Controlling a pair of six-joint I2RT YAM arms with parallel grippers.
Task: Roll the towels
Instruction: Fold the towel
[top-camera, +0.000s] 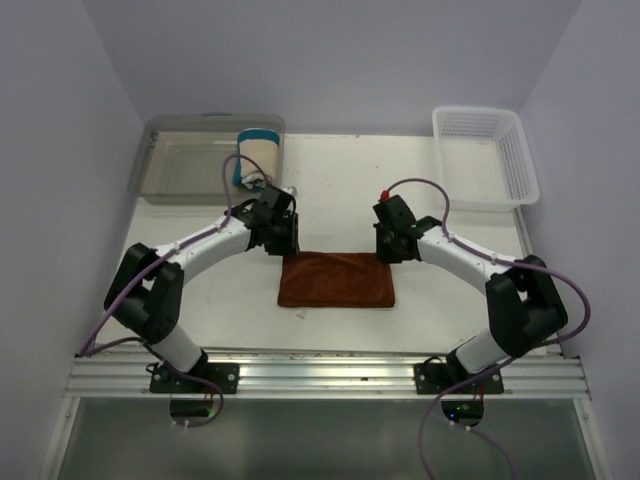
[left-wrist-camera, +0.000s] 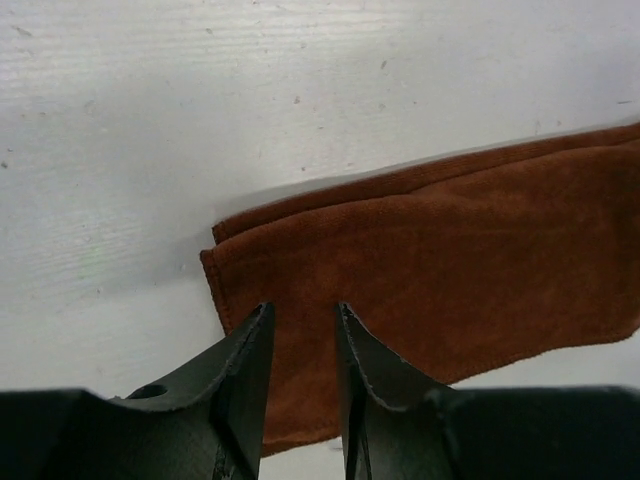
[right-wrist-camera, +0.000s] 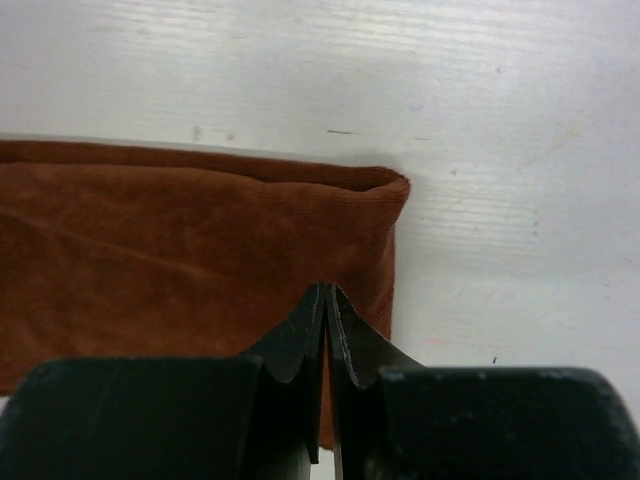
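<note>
Evidently readying a roll, the left pincer (left-wrist-camera: 304, 310) is hanging narrowly parted over the brown towel's (top-camera: 337, 280) upper-left corner and the right pincer (right-wrist-camera: 326, 290), tips together, over its upper-right, the towel lying flat mid-frame on the table (top-camera: 340, 180), the cream towel (top-camera: 259, 150) sitting in the bin (top-camera: 175, 170) at upper left.

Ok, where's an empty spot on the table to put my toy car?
Bare table lies between the clear bin and the white basket, beyond the brown towel. Another strip runs between the towel and the near edge. It's crowded at the towel's far corners, where the left gripper and right gripper are.
</note>
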